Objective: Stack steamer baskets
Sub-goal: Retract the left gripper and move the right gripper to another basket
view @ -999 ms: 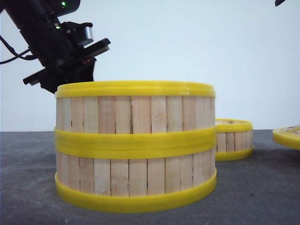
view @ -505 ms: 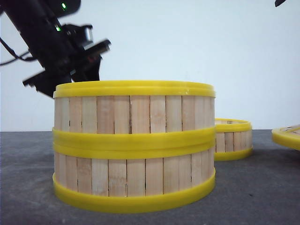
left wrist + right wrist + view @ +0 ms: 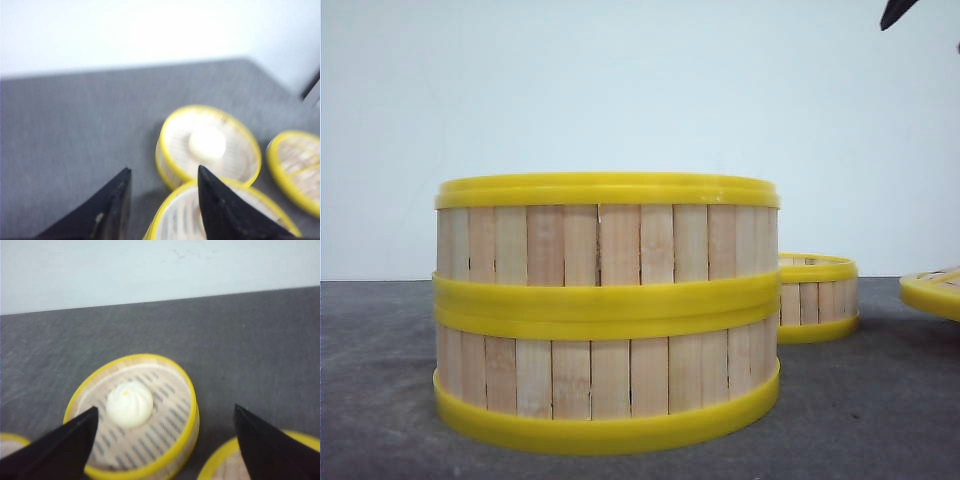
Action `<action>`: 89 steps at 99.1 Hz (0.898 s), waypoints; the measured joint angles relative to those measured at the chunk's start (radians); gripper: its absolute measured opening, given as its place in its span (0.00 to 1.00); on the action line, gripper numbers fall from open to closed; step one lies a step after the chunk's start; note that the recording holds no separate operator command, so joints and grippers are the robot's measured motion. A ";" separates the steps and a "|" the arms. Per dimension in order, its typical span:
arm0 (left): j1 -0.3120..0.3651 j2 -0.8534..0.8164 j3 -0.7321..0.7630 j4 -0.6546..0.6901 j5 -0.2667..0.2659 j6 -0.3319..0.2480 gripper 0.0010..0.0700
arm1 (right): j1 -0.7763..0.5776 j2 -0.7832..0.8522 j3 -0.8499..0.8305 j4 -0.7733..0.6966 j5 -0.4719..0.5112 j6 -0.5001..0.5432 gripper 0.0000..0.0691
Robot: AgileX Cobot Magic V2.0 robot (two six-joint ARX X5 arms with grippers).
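Note:
Two steamer baskets stand stacked close to the front camera, the upper one [image 3: 605, 235] seated on the lower one [image 3: 605, 375]. A third steamer basket [image 3: 818, 298] sits alone on the table behind and to the right, with a white bun [image 3: 130, 404] inside it. My left gripper [image 3: 163, 172] is open and empty, raised above the stack's top basket [image 3: 225, 215] with the single basket [image 3: 207, 145] beyond it. My right gripper [image 3: 165, 410] hangs wide open above the single basket [image 3: 150, 440]. Only a dark tip [image 3: 898, 10] of it shows in the front view.
A flat yellow-rimmed lid [image 3: 932, 290] lies at the far right on the grey table [image 3: 880, 400]. It also shows beside the single basket in both wrist views, as the lid [image 3: 295, 167] and the lid [image 3: 220, 467]. A white wall stands behind.
The left arm, which hung over the stack's left rim, has risen out of the front view. The stack ended a touch further left. The right gripper's tip shows slightly more at the top right.

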State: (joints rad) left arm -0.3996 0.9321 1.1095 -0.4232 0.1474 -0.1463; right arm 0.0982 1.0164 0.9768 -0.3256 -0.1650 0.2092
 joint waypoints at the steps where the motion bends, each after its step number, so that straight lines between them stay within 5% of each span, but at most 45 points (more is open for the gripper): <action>1: 0.000 -0.010 0.000 -0.002 0.000 0.000 0.34 | 0.000 0.010 0.008 0.000 0.000 -0.001 0.71; 18: 0.000 -0.154 -0.035 -0.039 -0.013 0.000 0.34 | 0.000 0.209 0.134 -0.038 0.000 -0.005 0.67; 47: 0.000 -0.447 -0.318 -0.115 -0.019 -0.035 0.34 | 0.001 0.532 0.302 -0.091 0.000 -0.007 0.66; 89: 0.000 -0.597 -0.313 -0.246 -0.019 -0.115 0.34 | 0.026 0.788 0.342 -0.082 0.045 0.005 0.66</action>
State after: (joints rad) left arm -0.3996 0.3351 0.7963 -0.6697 0.1287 -0.2615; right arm 0.1246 1.8046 1.3186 -0.4080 -0.1200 0.2146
